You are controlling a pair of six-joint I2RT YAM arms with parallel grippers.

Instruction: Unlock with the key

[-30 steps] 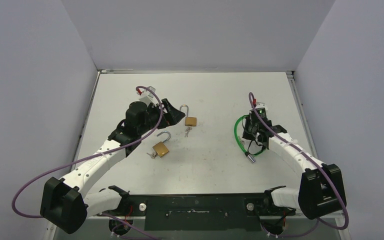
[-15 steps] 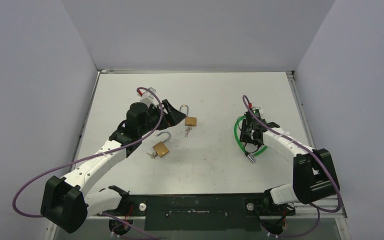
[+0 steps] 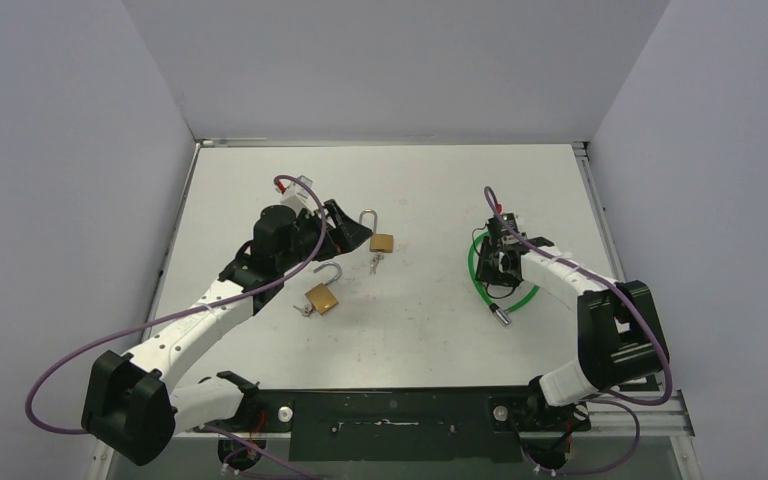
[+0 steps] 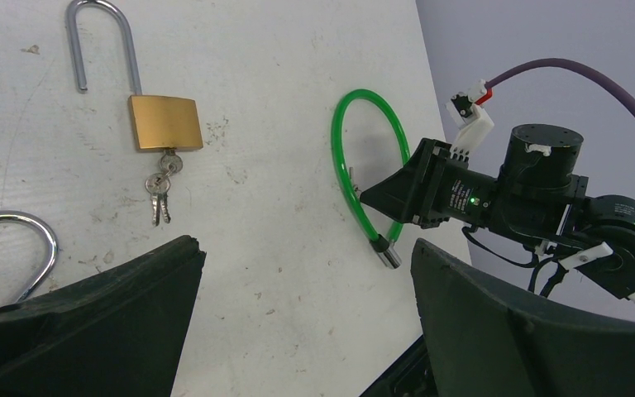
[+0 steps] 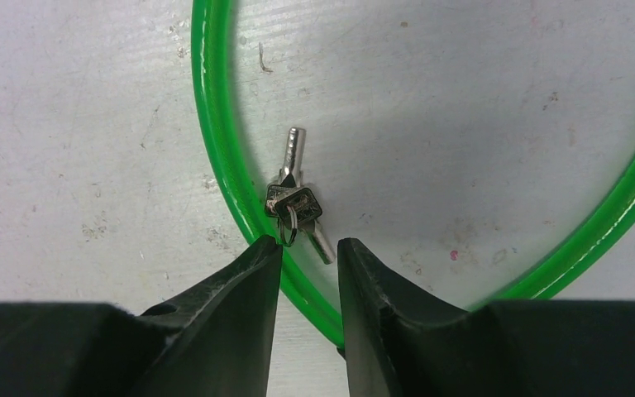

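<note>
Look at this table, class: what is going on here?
Two robot arms are working on locks. The right claw hovers, fingers slightly apart, over a small bunch of keys lying inside the loop of a green cable lock, with nothing gripped yet. The left claw hangs open near a brass padlock with keys in it and a second padlock, both shackles open.

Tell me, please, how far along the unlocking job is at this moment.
Looks done: the far padlock, key inserted, and the near padlock both show open shackles. In hand: the right claw hovers, slightly open, at the keys lying inside the loop of the green cable lock, gripping nothing; the left claw is open. Left: grasp those keys and unlock it.
</note>
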